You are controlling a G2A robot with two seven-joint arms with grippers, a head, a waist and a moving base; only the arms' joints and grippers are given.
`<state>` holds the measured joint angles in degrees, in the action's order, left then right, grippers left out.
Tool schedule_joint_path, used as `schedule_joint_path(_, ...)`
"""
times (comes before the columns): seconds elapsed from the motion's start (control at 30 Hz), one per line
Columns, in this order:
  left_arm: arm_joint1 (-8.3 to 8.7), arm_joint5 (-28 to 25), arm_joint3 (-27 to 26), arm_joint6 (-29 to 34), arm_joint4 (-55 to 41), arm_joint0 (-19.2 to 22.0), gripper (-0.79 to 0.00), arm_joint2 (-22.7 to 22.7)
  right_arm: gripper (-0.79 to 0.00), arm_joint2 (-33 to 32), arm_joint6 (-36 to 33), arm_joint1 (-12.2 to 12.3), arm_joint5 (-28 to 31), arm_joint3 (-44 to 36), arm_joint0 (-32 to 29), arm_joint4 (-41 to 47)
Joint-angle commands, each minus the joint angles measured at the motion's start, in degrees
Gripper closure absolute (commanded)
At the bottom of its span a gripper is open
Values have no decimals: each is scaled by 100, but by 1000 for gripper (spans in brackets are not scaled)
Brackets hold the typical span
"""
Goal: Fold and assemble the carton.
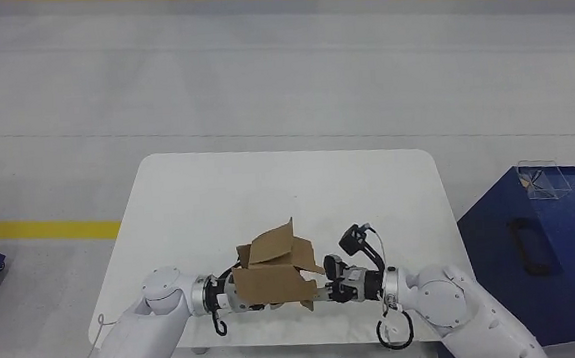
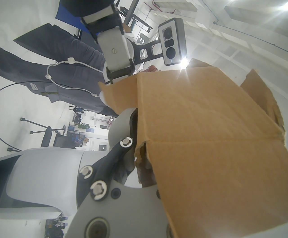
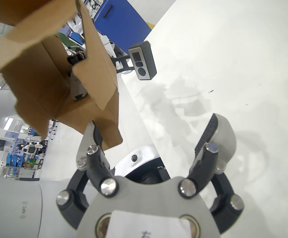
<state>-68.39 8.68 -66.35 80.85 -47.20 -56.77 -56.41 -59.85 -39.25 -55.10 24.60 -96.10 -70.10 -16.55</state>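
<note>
The brown carton (image 1: 274, 270) is held partly opened above the front of the white table (image 1: 268, 180), with its flaps sticking out. My left gripper (image 1: 233, 291) is shut on one carton wall (image 2: 202, 135); its grey finger (image 2: 122, 126) presses the cardboard, and its other finger (image 3: 76, 88) shows inside the box in the right wrist view. The carton (image 3: 45, 78) hangs beside my right gripper (image 3: 154, 120), which stands open. One right finger (image 3: 90, 137) touches a lower flap corner; the other finger (image 3: 216, 135) is free over the table. In the top view the right gripper (image 1: 327, 288) sits at the carton's right side.
A blue cabinet (image 1: 533, 252) with a clear plastic box (image 1: 543, 176) on top stands right of the table. The table's back half is bare white surface. The table's front edge runs just below both arms.
</note>
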Motion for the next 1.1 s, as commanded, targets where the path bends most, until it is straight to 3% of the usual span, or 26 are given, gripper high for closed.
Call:
schedule_joint_path(0.0, -1, 3, -7, -4, -9, -5, 0, 1, -785, 133, 66, -43, -14, 94, 107, -33)
schedule_joint_path(0.17, -2, 8, 27, -16, -34, -15, 0, 0, -785, -33, 201, -54, 160, 216, 199, 293)
schedule_joint_path(0.43, -2, 55, 143, -158, -68, -20, 0, -30, -785, -650, 195, 67, 358, -150, -144, 386)
schedule_joint_path(1.07, -27, 86, 133, -309, 13, -2, 0, 42, -785, -458, 363, 7, 201, -750, -272, -22)
